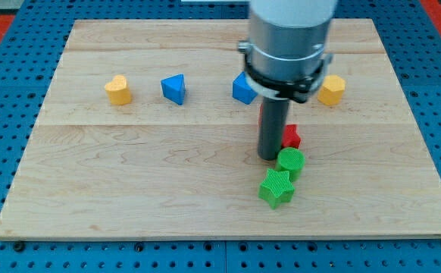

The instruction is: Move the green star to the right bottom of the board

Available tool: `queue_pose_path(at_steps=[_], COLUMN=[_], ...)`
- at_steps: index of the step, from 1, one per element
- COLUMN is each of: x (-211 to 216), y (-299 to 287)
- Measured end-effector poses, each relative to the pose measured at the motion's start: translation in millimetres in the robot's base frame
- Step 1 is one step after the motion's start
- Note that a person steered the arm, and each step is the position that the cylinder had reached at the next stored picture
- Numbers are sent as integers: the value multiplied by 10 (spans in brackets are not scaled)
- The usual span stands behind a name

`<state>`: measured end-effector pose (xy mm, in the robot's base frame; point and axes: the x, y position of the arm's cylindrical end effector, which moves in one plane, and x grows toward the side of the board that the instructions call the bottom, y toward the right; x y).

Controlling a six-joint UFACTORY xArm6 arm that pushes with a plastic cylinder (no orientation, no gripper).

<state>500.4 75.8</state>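
Eight blocks lie on the wooden worktop (129, 189), and I place most of them from the green star (276, 188), the landmark. Far to its left and higher in the view stands the yellow heart (118, 89), then the blue triangle-like block (174, 89). A second blue block (243, 89) is above the star, partly hidden by the arm. My tip (270, 156) stands just above the star and a little left, close but apart from it. The green cylinder (290, 162) touches the star at its upper right, and one red block (290, 136) sits above that. The yellow block (331, 90) is farther up and right.

This arm has no fingers, only the rod, so it grips nothing.

The star lies near the lower middle of the worktop, still well apart from the right bottom corner. I judge the pushing step is in hand. The next move calls for the tip to go to the star's left side and push rightward and slightly down, without dragging the cylinder along.
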Motion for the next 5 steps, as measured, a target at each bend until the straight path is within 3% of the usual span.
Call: queue_pose_path(at_steps=[2,4,5], x=[421,484,542], y=[-23,378,-310])
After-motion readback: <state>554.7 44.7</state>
